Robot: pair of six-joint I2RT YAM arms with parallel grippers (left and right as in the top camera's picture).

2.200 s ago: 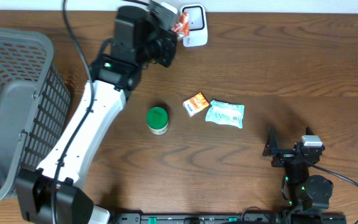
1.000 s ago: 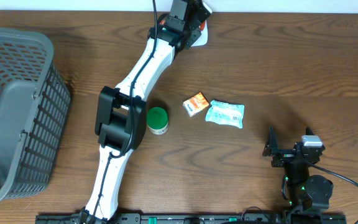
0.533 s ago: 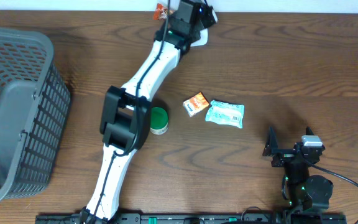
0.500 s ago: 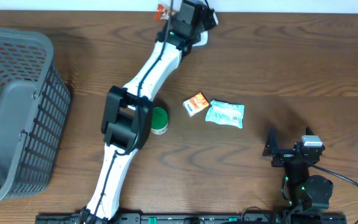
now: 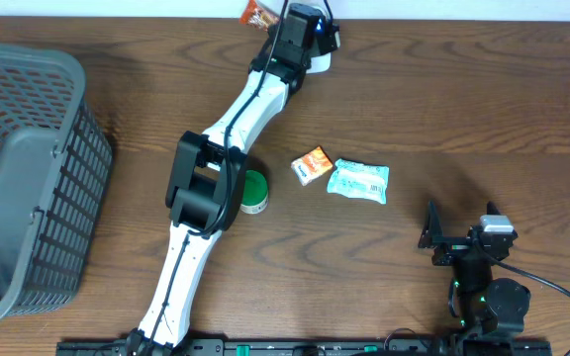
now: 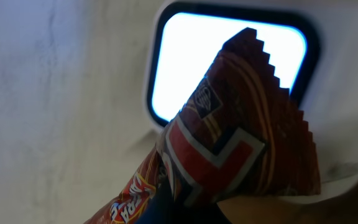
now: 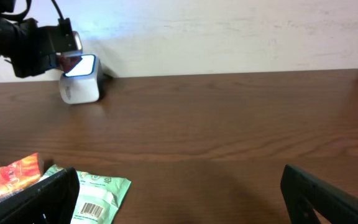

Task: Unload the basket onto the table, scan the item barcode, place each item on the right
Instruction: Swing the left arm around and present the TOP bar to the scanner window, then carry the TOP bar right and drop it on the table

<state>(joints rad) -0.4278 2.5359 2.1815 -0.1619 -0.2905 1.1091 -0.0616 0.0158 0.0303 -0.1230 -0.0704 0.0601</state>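
Scan step in hand. Left hand [image 5: 290, 20], closed on the red snack packet [image 6: 229, 149], holds it just before the scanner [image 6: 179, 68] and its lit window, at the counter's [image 5: 463, 109] far edge. Right hand [image 7: 179, 205] rests open and idle. We see no barcode. Next, we judge, turn the packet until the code faces the window.
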